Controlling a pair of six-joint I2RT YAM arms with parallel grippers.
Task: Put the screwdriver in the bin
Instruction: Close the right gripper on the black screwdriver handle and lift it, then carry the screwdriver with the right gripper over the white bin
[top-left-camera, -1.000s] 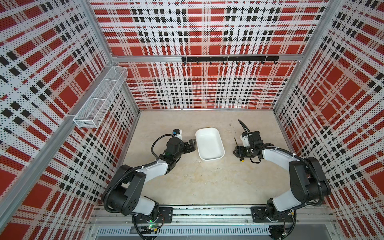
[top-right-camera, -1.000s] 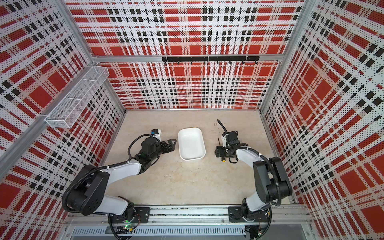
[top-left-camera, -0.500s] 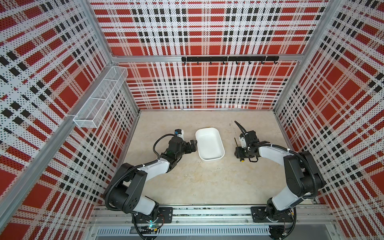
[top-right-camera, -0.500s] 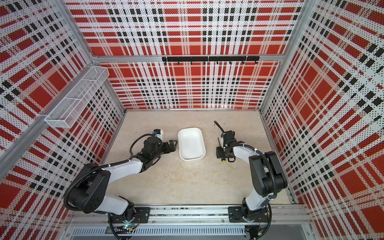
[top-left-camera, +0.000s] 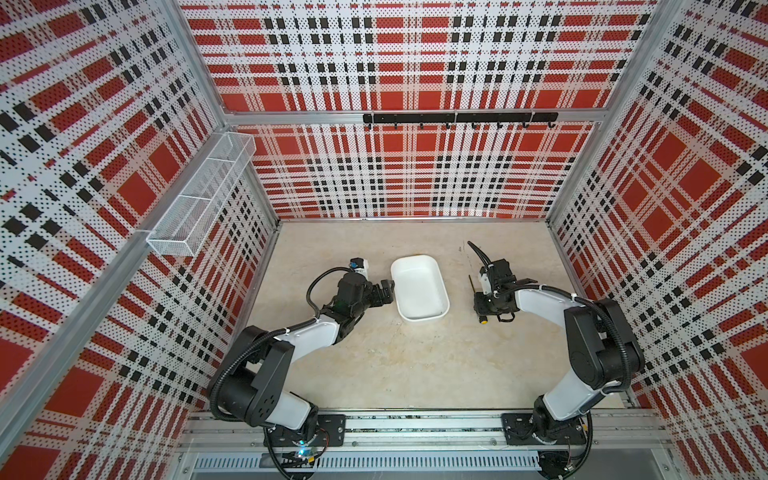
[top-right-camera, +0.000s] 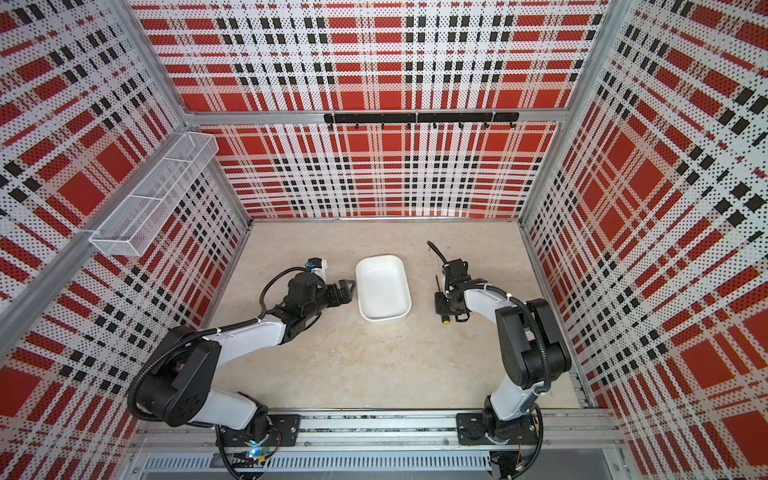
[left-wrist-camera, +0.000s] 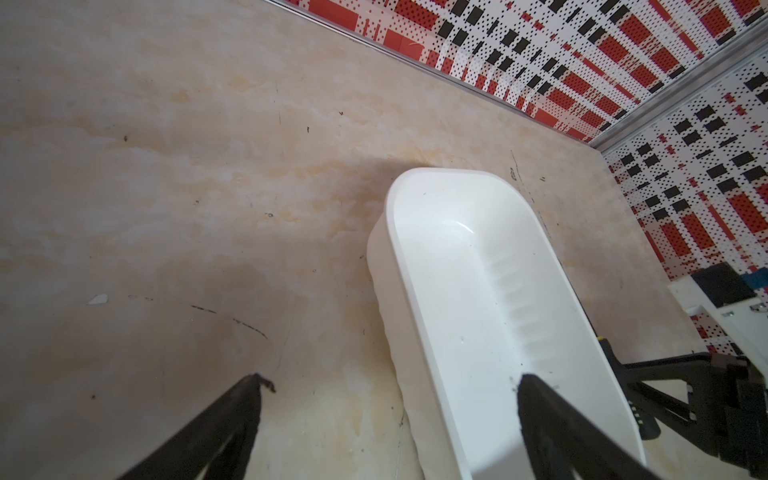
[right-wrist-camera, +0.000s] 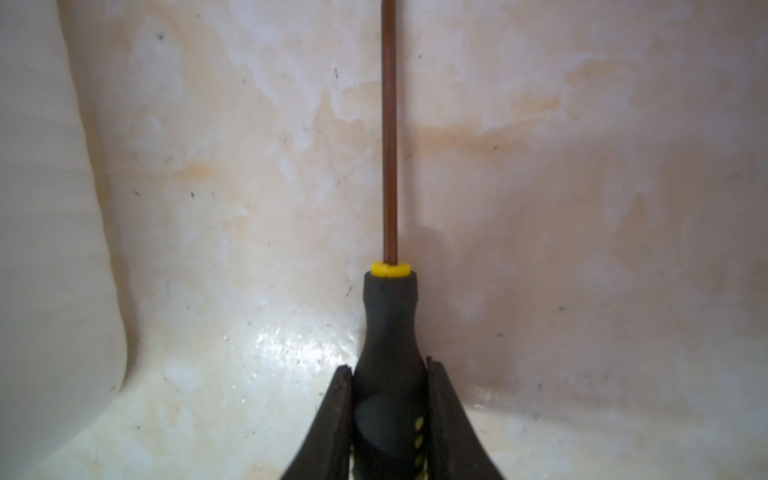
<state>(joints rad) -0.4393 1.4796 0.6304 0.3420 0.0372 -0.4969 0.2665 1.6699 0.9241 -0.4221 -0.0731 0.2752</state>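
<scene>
The screwdriver lies on the tabletop to the right of the bin, its thin shaft pointing toward the back wall and its yellow end cap toward the front. My right gripper is shut on its black handle, one finger pressed on each side; in both top views the gripper sits low over the handle. The bin, a shallow white tray, stands empty at mid-table. My left gripper hangs open at the bin's left side, one finger over the rim, holding nothing.
A long white wire-mesh basket hangs on the left wall. A black hook rail runs along the back wall. Plaid perforated walls close in three sides of the beige tabletop.
My right gripper's jaws have closed from open onto the screwdriver's handle. The left arm has barely moved.
</scene>
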